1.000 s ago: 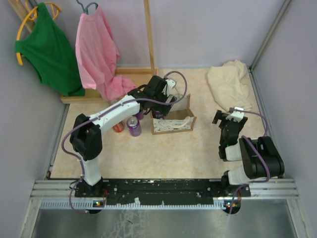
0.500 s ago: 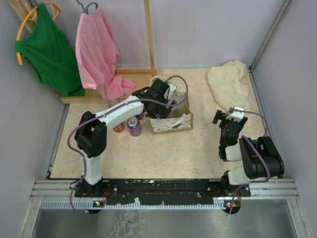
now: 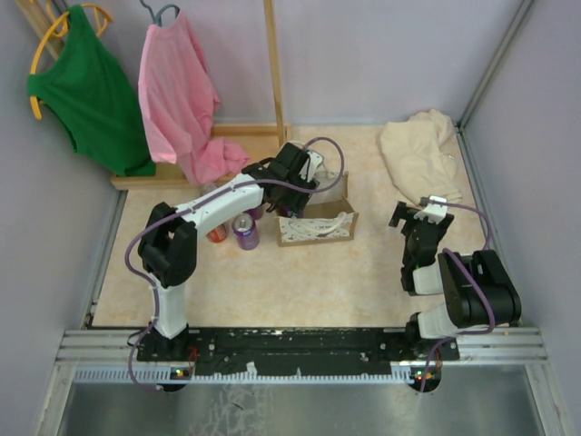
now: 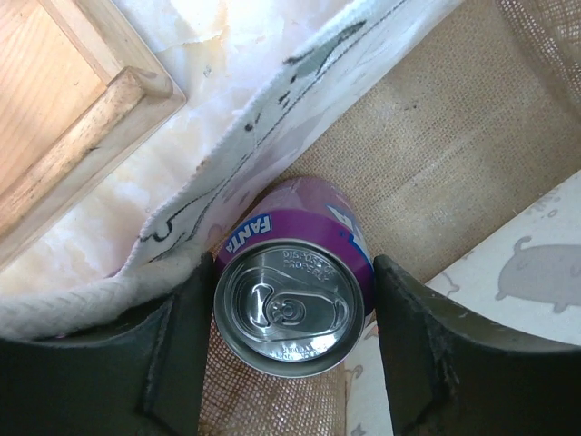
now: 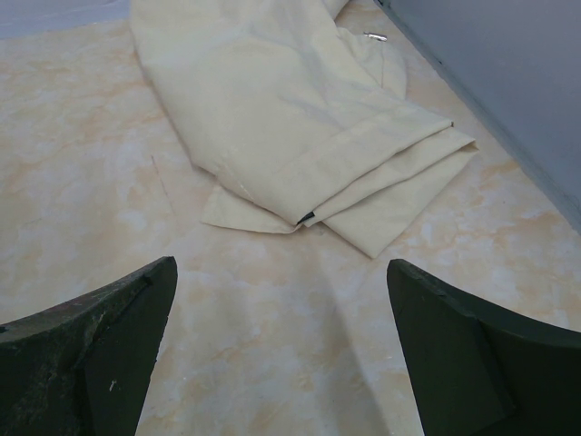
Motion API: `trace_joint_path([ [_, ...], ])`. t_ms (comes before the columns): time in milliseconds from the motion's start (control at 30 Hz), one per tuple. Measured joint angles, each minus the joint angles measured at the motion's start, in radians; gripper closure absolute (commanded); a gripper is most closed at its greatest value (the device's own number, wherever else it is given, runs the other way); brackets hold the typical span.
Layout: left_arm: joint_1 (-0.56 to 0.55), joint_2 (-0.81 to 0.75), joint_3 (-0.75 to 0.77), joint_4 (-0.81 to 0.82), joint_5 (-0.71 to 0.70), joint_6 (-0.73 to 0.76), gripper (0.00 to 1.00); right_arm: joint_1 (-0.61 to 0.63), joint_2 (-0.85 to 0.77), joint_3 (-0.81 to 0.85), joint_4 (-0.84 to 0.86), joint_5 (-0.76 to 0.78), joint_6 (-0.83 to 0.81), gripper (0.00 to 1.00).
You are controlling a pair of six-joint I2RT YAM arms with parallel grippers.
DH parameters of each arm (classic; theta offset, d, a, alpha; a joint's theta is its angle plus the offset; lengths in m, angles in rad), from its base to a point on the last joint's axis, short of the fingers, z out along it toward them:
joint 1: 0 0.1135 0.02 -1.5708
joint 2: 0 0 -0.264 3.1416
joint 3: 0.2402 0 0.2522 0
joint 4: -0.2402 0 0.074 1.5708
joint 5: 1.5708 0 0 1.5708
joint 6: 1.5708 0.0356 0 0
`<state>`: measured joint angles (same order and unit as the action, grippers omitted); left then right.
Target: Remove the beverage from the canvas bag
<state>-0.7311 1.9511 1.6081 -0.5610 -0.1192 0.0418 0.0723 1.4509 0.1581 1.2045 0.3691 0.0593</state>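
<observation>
We record a marbled beige worktop [image 3: 309, 282] enclosed by pale walls; at its far left a wooden frame [image 3: 270, 64] stands, with a green shirt [image 3: 86, 91] and a pink shirt [image 3: 182, 91] hanging beside it; a folded cream cloth [image 3: 422, 163] lies in the far right corner, well apart from the bag.

The left arm [image 3: 213, 207] reaches forward and inward to the middle of the far worktop; the right arm [image 3: 463, 291] is folded near its base on the right, its wrist camera looking at the cream cloth.

The canvas bag [image 3: 318, 227] sits near the foot of the wooden frame, its speckled side and a white rope handle showing in the overhead view; the left gripper [image 3: 295, 177] is at the bag's mouth.

The drink can [image 4: 290, 304], purple with a silver top and unopened tab, is inside the bag, against the fabric wall just below the rim; its top faces the wrist camera.

Further cans stand on the worktop just left of the bag, under the left arm: loose purple cans [image 3: 245, 232] and an orange can [image 3: 216, 233].

The left fingers [image 4: 172, 363] sit one on each side of the drink can, touching it, clamped on it; the right gripper [image 5: 280, 268] has its fingers [image 5: 100, 336] wide apart over bare worktop, holding nothing.
</observation>
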Motion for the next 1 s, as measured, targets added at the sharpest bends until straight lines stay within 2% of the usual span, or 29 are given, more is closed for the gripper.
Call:
trace_joint_path([
  [167, 0.000, 0.002, 0.000, 0.001, 0.004, -0.001, 0.85, 0.000, 0.000, 0.000, 0.000, 0.000, 0.000, 0.01],
  [333, 0.000, 0.004, 0.002, 0.002, 0.011, 0.002, 1.00, 0.000, 0.000, 0.000, 0.000, 0.000, 0.000, 0.01],
  [700, 0.000, 0.010, 0.015, 0.004, 0.069, 0.039, 1.00, 0.000, 0.000, 0.000, 0.000, 0.000, 0.000, 0.01],
  [1000, -0.002, 0.008, 0.045, -0.025, 0.177, 0.068, 1.00, 0.000, 0.000, 0.000, 0.000, 0.000, 0.000, 0.01],
])
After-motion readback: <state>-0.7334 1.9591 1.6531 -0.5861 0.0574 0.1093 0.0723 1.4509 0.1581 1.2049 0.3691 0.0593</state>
